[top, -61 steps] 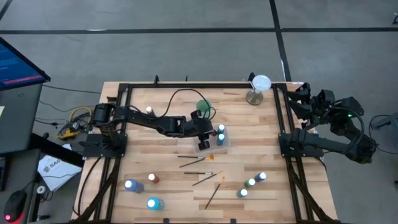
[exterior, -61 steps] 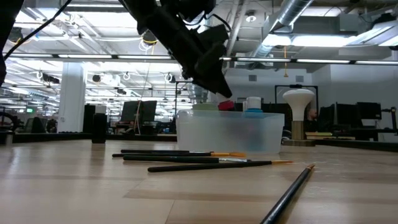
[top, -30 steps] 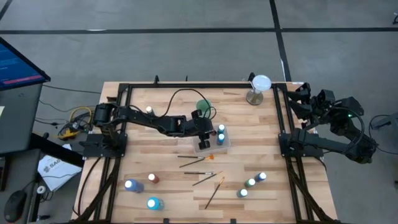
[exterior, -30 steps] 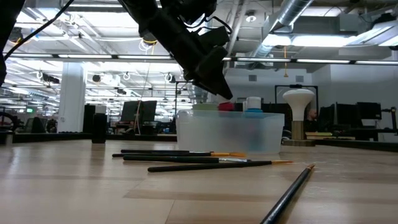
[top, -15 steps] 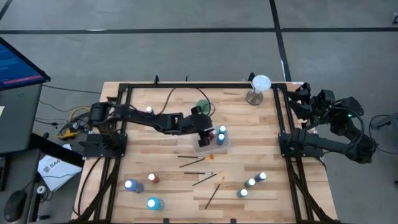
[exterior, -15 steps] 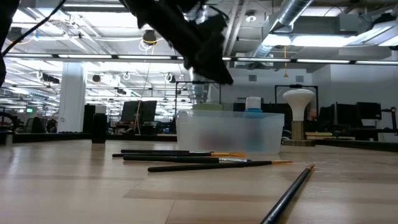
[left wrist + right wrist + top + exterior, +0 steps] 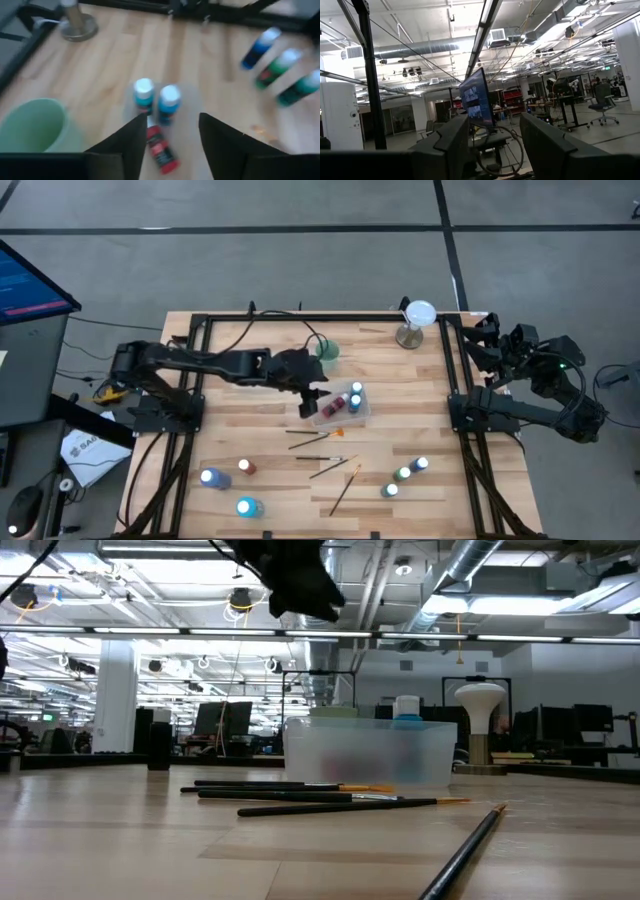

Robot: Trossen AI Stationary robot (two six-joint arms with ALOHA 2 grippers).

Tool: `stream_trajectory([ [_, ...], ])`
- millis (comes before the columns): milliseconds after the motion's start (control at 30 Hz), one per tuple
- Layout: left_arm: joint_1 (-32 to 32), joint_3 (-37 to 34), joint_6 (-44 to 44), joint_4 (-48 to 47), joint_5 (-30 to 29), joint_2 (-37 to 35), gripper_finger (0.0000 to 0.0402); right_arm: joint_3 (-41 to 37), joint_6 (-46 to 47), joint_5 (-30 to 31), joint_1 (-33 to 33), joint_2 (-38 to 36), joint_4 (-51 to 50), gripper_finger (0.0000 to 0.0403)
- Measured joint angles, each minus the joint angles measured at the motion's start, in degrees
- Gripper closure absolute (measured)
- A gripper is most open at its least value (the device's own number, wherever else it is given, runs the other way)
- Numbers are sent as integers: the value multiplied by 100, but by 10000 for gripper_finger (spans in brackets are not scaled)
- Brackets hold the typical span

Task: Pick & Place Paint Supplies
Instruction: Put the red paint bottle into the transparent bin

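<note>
Bottles already loaded: from my left wrist view I count two blue-bodied, white-capped bottles (image 7: 156,101) standing in the clear tray (image 7: 340,408) and a red bottle (image 7: 160,149) lying flat next to them, all three just ahead of and below my left tool (image 7: 169,141). Its fingers (image 7: 224,145) are spread with nothing between them, and it hangs above the counter (image 7: 250,435) at the tray's near edge. I'd judge that three supplies are stowed and the larger share remains

Beyond the tray from that tool, five thin paintbrushes (image 7: 318,435) lie loose on the wood; none of them is in the tray. Farther out, three bottles (image 7: 403,473), green and blue, stand together toward the right arm's side, and another group of three (image 7: 227,483), two blue and one brown, stands at the opposite end of the counter. A pale green cup (image 7: 326,351) sits just behind the left tool, and a white stand (image 7: 414,323) is well off at the far edge

My right tool (image 7: 490,145) is parked off the counter's right side, fingers spread and empty, pointing out into the room
</note>
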Motion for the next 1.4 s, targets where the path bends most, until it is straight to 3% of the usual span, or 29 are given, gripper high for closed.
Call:
stream_trajectory([
  [167, -42, 161, -292, 4, 118, 51, 183, 0, 1, -2, 0, -2, 0, 230],
  [333, -49, 531, -385, -122, 226, 623, 182, -1, -1, 0, -1, 0, -2, 230],
  [600, -62, 1682, -620, -1782, 0, 1505, 187, 1, 1, 0, 1, 0, -2, 230],
  [1400, -56, 1732, -717, -1562, -781, 2627, 188, 0, -1, -1, 0, -2, -2, 230],
])
